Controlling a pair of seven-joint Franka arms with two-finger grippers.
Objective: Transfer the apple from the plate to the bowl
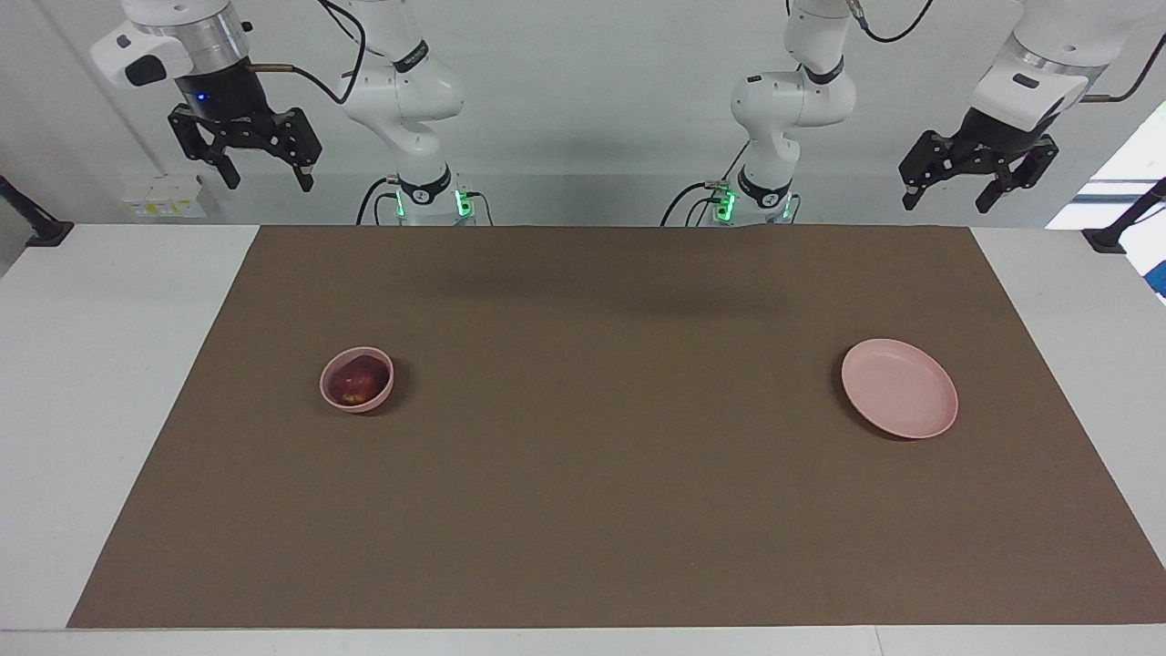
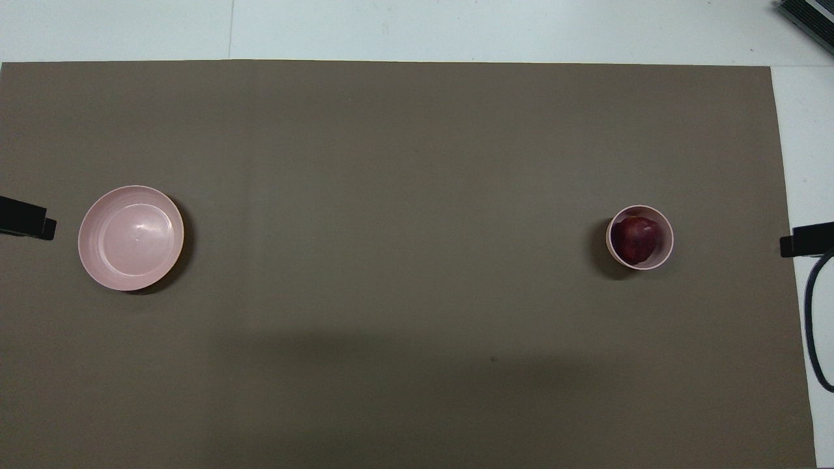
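Observation:
The dark red apple (image 1: 356,381) (image 2: 636,238) sits inside the small deep pink bowl (image 1: 335,394) (image 2: 666,251), toward the right arm's end of the table. The wide pink plate (image 1: 899,388) (image 2: 130,237) lies bare toward the left arm's end. My right gripper (image 1: 265,176) is raised high above the table's edge at the robots' end, fingers open and holding nothing. My left gripper (image 1: 947,197) is raised high at its own end, fingers open and holding nothing. Only dark tips of both grippers show at the overhead view's side edges.
A brown mat (image 1: 601,510) covers most of the white table (image 1: 109,364). Black clamp mounts (image 1: 36,223) stand at both table corners at the robots' end. A black cable (image 2: 814,326) hangs by the right arm's end.

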